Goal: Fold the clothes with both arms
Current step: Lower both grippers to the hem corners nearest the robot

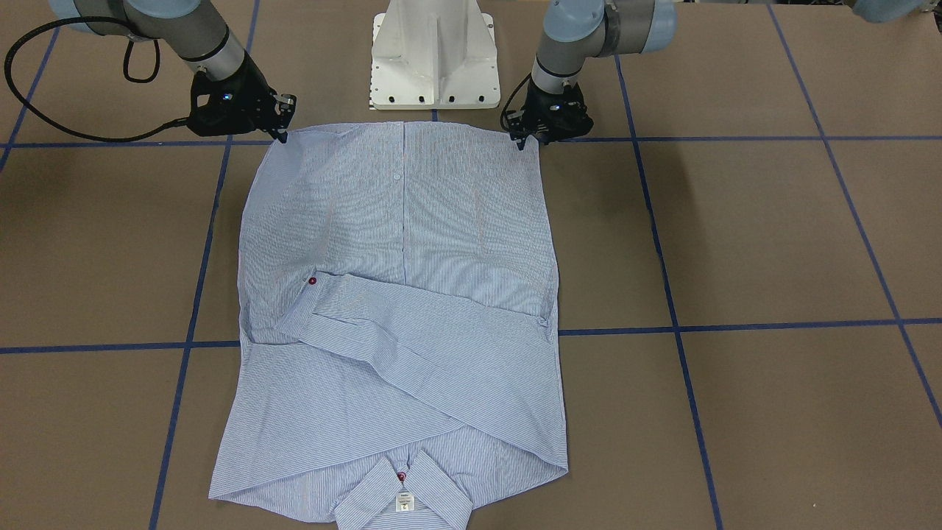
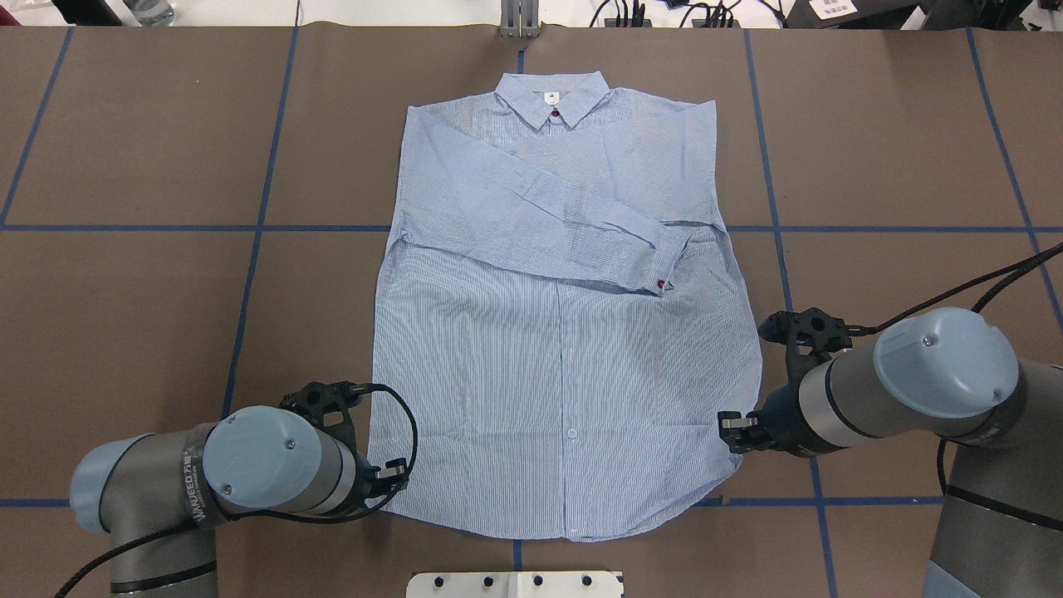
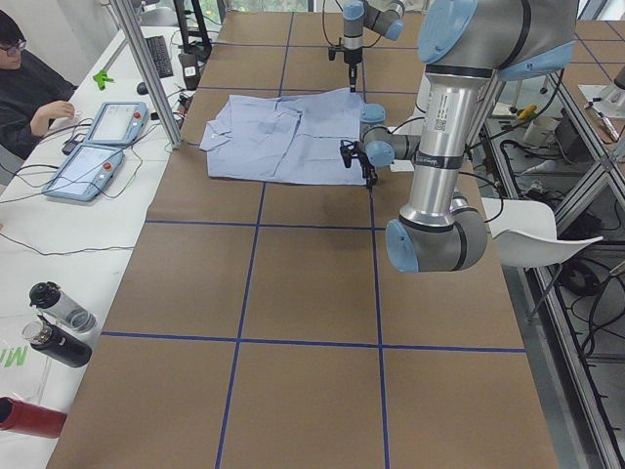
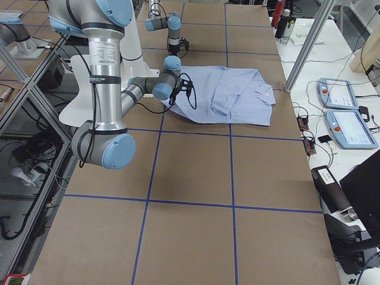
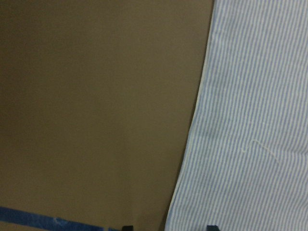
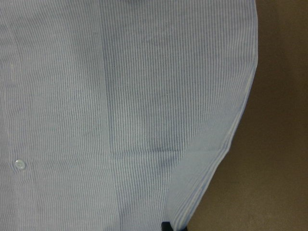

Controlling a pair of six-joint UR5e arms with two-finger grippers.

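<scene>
The light blue striped shirt [image 2: 565, 357] lies flat and front up, collar [image 2: 552, 104] at the far side, both sleeves folded across the chest. Its hem lies toward the robot base. My left gripper [image 2: 392, 477] is down at the hem's left corner; in the left wrist view its gripper [image 5: 168, 227] is open, the fingertips [image 5: 126, 227] standing on either side of the shirt's edge [image 5: 192, 144]. My right gripper [image 2: 731, 432] sits at the hem's right corner. In the right wrist view its gripper [image 6: 166, 227] is shut on the puckered hem edge [image 6: 207, 168].
The brown table [image 2: 149, 316] carries a grid of blue tape lines. The white pedestal base [image 1: 434, 55] stands just behind the hem. At the far side, a person [image 3: 24, 93] sits by two control tablets [image 3: 98, 147], and bottles [image 3: 59, 322] stand on the side bench.
</scene>
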